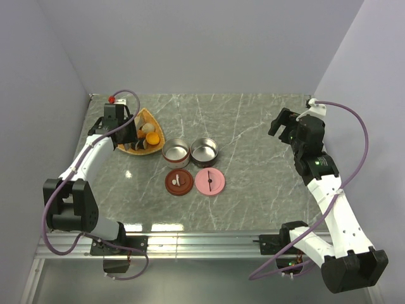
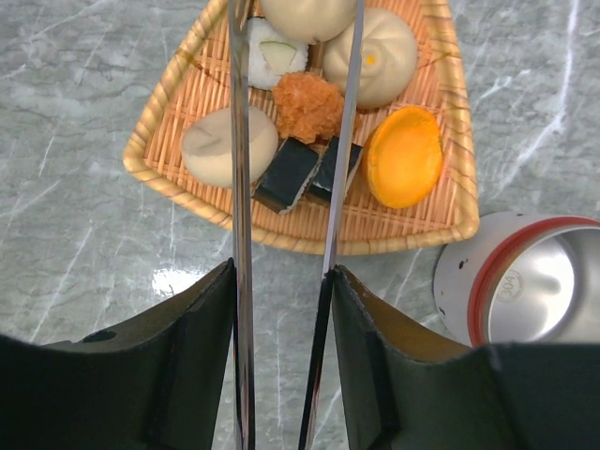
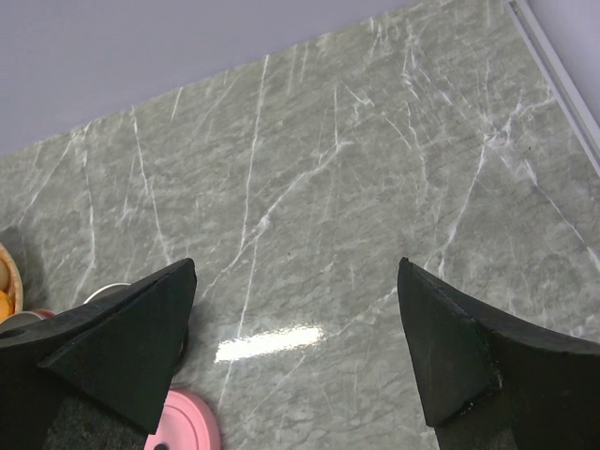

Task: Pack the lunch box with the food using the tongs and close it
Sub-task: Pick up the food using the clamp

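The left claw (image 2: 281,319) gripped the tongs (image 2: 241,187), whose arms ran straight ahead, straddling the food (image 2: 307,105) on the plate (image 2: 422,225); the right claw (image 3: 295,281) stood released, well apart

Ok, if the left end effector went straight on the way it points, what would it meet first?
Left end effector holds the tongs, which lead: they would likely meet the food between their arms on the woven plate first. Tips out of frame; depth unclear.
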